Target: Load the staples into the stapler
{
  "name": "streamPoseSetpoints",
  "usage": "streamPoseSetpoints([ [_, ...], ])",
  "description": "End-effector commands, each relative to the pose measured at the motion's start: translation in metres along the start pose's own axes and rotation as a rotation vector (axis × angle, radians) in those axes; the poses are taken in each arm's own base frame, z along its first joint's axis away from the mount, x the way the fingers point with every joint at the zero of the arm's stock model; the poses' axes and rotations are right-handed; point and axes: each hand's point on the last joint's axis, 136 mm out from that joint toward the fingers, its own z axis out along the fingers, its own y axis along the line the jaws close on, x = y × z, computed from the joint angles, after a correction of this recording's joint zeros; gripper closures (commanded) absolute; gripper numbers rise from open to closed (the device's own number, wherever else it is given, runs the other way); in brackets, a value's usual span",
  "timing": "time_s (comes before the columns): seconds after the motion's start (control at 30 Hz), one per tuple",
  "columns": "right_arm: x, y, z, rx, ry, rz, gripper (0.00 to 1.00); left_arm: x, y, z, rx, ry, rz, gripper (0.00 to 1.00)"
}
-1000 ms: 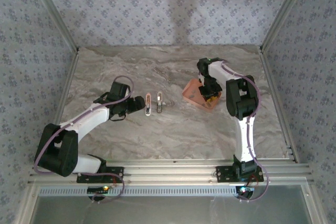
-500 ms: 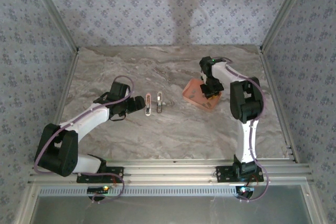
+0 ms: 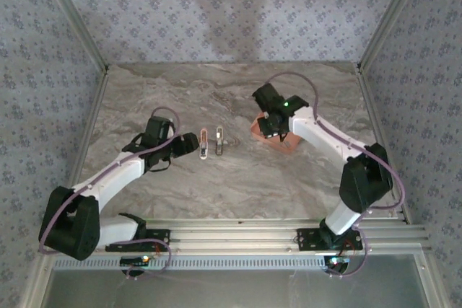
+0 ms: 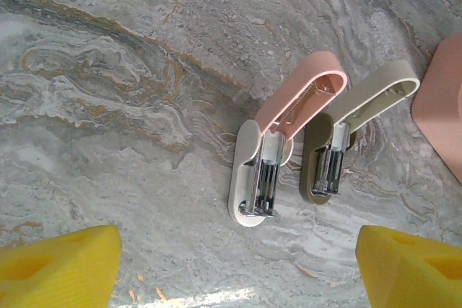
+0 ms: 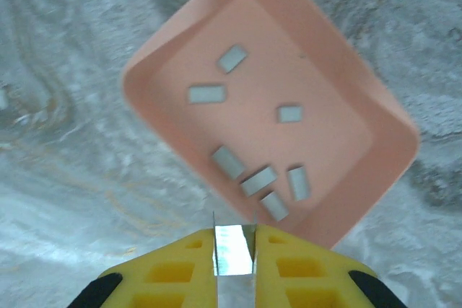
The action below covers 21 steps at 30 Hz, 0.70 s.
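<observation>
From above, the left gripper [image 3: 189,142] sits left of centre beside the stapler [image 3: 204,143], and the right gripper [image 3: 268,124] hangs over the tray [image 3: 285,142] right of centre. The left wrist view shows its fingers [image 4: 61,265] wide apart and empty at the bottom corners, with the stapler hinged open mid-frame. In the right wrist view the jaws pinch the staples [image 5: 233,250] at bottom centre; so thin a hold could let them twist, slip, or miss the narrow rail.

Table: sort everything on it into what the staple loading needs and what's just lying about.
Needed: pink-and-white stapler, lying open; staples held by the right gripper.
Lying about: olive stapler; pink tray with spare staple blocks.
</observation>
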Motion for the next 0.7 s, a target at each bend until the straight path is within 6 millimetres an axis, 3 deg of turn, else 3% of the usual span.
streamPoseSetpoints([
  [0.0, 0.011, 0.015, -0.012, 0.024, -0.077, 0.116, 0.83, 0.002, -0.004, -0.003, 0.050, -0.024, 0.028, 0.16],
  [0.1, 0.024, 0.047, -0.018, -0.029, -0.120, 0.143, 0.83, 0.008, -0.002, -0.002, 0.069, -0.033, 0.031, 0.15],
  [0.13, 0.038, 0.052, -0.011, -0.030, -0.092, 0.140, 0.83, 0.010, -0.001, -0.002, 0.073, -0.033, 0.031, 0.15],
  [0.33, 0.077, 0.096, -0.001, -0.080, 0.026, 0.145, 0.83, 0.023, 0.006, 0.003, 0.095, -0.026, 0.030, 0.15],
  [0.63, 0.120, 0.122, 0.027, -0.074, 0.238, 0.136, 0.83, 0.034, 0.017, 0.008, 0.097, -0.038, 0.036, 0.15],
  [0.67, 0.115, 0.127, 0.026, -0.085, 0.238, 0.138, 0.83, 0.034, 0.017, 0.007, 0.095, -0.038, 0.039, 0.15],
])
